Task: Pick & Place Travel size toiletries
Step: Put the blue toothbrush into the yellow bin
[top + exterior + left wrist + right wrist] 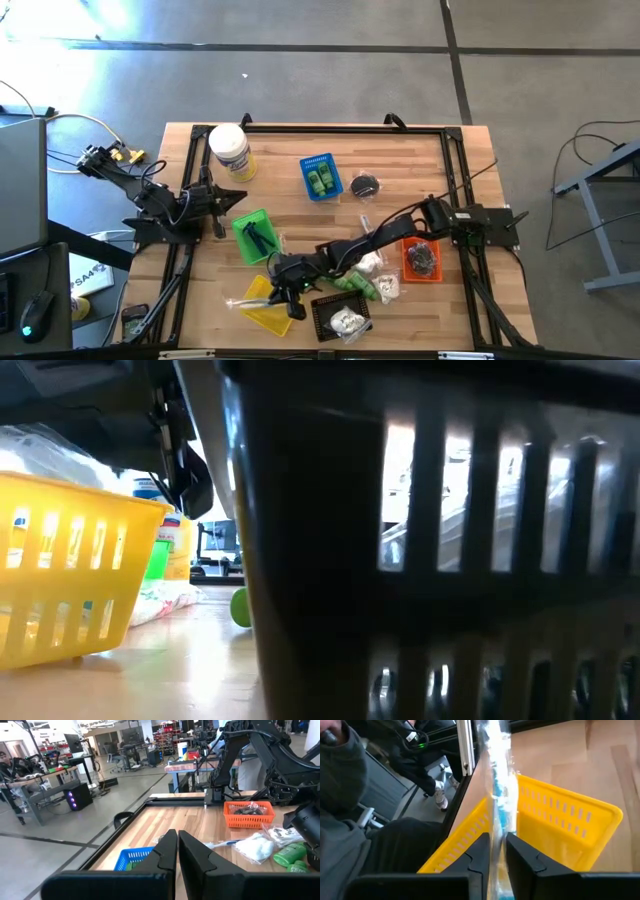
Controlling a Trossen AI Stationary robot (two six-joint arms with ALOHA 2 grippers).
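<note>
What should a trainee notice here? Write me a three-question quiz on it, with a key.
1. Multiple choice: the right gripper grips a clear-wrapped stick. Which basket is it over? A) blue B) yellow C) orange
2. True or false: the left gripper is wide open.
3. Fill in: the blue basket holds ____ bottles.

Key:
1. B, the yellow basket.
2. False; its fingers are shut, with nothing between them.
3. Green; the green bottles lie side by side in it.
</note>
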